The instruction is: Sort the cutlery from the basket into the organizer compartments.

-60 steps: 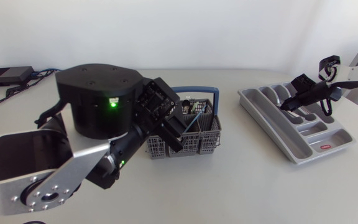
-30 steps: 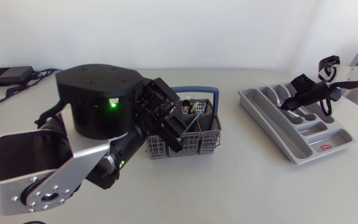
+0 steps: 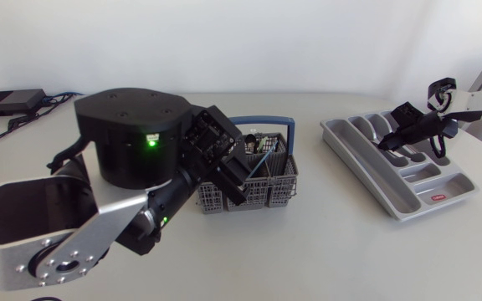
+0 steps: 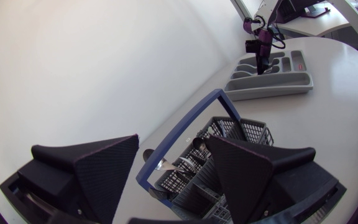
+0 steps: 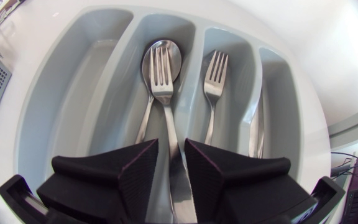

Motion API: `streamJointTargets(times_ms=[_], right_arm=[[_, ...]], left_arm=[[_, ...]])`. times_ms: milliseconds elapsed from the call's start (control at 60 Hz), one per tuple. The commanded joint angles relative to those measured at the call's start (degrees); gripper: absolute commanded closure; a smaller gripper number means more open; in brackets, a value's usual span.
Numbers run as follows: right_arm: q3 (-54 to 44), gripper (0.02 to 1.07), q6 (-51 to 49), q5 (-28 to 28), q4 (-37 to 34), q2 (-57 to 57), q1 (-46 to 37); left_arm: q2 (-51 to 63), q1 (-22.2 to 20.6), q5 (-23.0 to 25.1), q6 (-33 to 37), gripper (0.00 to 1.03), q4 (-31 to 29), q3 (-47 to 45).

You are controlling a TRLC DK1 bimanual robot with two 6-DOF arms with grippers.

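The grey organizer (image 3: 415, 201) lies at the table's right, and my right gripper (image 3: 387, 144) hangs over its long compartments. In the right wrist view a fork (image 5: 163, 74) rests on a spoon (image 5: 146, 62) in the second compartment. Its handle runs up between the fingers of my right gripper (image 5: 171, 146), which stand narrowly apart beside it. Another fork (image 5: 213, 71) lies one compartment over. The grey basket (image 3: 262, 188) with a blue handle (image 4: 185, 127) stands mid-table with cutlery (image 4: 185, 163) inside. My left gripper (image 4: 173, 146) is open above it.
My left arm's large black joint housing hangs over the table's left, close to the basket. A knife-like piece (image 5: 257, 127) lies in the organizer's fourth long compartment. Cables and a black box (image 3: 8, 101) sit at the far left corner.
My right gripper's fingers have drawn closer together around the fork handle. Both arms otherwise stay where they were.
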Motion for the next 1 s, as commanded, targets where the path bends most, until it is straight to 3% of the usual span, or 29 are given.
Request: streamJointTargets(times_ms=[0, 333, 983], right_arm=[[0.76, 0.79, -0.53, -0.05, -0.85, 2.37, -0.21], [0.06, 0.99, -1.06, -0.22, -1.90, 1.84, -0.39], [-2.67, 1.01, -1.76, -0.57, -1.64, 0.26, -0.12]], left_arm=[[0.14, -0.37, -0.03, -1.36, 0.26, 0.68, -1.40], [0.32, -0.45, -0.03, -1.27, 0.26, 0.68, -1.32], [0.40, -0.81, -0.03, -1.36, 0.26, 0.59, -1.32]])
